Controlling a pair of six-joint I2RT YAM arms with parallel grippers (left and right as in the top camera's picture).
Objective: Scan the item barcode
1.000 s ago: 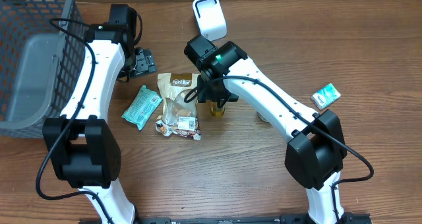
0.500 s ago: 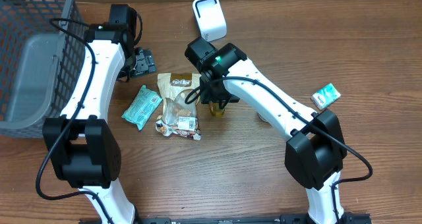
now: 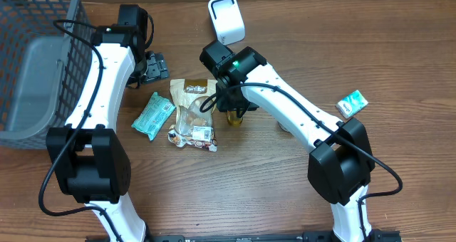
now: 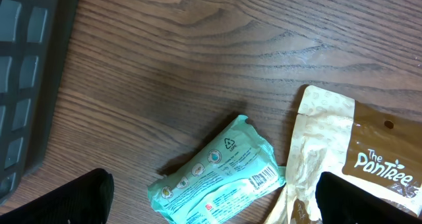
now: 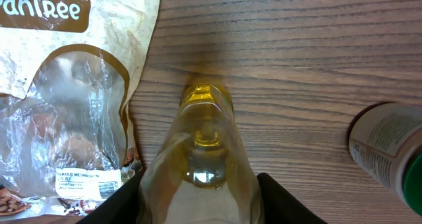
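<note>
**Yellow bottle not scanned yet**

Yellow and see-through, the bottle (image 5: 206, 145) stands upright on the wooden table (image 5: 297, 46), just beside the snack bag (image 5: 72, 85). It looks like the item to be scanned. The right gripper (image 3: 229, 104) is down over it, with one of its fingers (image 5: 290, 207) on each side, close against the bottle. It is not clear if they are squeezing it or only next to it.

The white scanner (image 3: 226, 18) sits at the far side of the table, apart from the bottle. So the job seems to be at its start. The bottle has to be gripped, lifted, carried to the scanner and turned so its barcode shows.

The left gripper (image 3: 148, 65) is spread wide with nothing in it, above the green packet (image 4: 217, 174) and near the basket (image 3: 28, 28).

Some things are hard to see. No barcode shows on the bottle. From above, the right arm covers most of it. A tub (image 5: 386, 148) with a green top is cut off at the picture's edge.
</note>
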